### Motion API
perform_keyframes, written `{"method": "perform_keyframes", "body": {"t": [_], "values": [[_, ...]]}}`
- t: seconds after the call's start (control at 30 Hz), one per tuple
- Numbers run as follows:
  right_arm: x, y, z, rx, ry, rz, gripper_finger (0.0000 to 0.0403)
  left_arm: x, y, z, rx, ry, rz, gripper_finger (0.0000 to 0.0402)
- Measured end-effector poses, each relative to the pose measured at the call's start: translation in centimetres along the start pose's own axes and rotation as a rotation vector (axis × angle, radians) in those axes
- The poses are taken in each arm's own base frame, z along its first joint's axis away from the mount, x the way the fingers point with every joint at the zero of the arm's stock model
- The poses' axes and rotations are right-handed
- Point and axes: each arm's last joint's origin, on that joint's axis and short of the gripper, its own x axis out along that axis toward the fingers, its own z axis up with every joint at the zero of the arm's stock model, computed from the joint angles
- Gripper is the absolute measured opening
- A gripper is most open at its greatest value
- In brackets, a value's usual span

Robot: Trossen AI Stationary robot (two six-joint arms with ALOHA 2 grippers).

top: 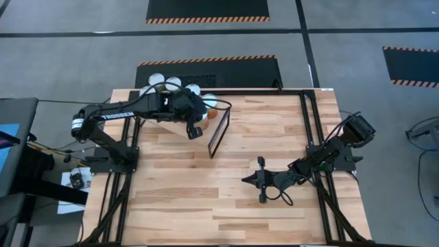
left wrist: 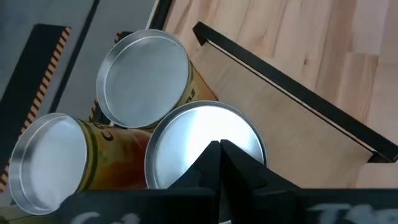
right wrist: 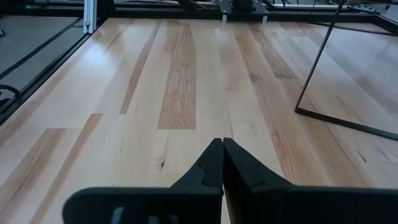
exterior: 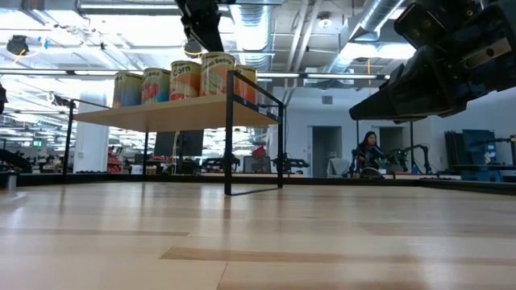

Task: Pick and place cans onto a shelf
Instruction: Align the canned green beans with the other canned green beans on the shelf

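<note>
1. While the left gripper (left wrist: 219,149) hung over the shelf (left wrist: 298,118) with its fingers pressed together and holding nothing, the cans (exterior: 184,80) stood in a group on the board, silver lids up.
2. The right gripper (right wrist: 222,149), also pinched shut and empty, waited low over the slatted tabletop (top: 226,206), well apart from the shelf.
3. Judging by that, the step looked like clearing away from a placed can (left wrist: 205,146); it would be best done by lifting straight up before swinging aside, so the fingertips did not clip a lid or nudge the neighbouring cans.
</note>
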Motion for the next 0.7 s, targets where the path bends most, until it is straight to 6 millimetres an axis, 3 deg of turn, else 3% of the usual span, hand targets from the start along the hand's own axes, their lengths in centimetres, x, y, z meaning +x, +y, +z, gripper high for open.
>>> {"method": "perform_keyframes", "body": {"t": [0.7], "values": [[0.00, 0.00, -0.02, 0.003, 0.002, 0.000, 0.0017, 0.05, -0.15, 0.31, -0.010, -0.033, -0.018, 0.0000]]}}
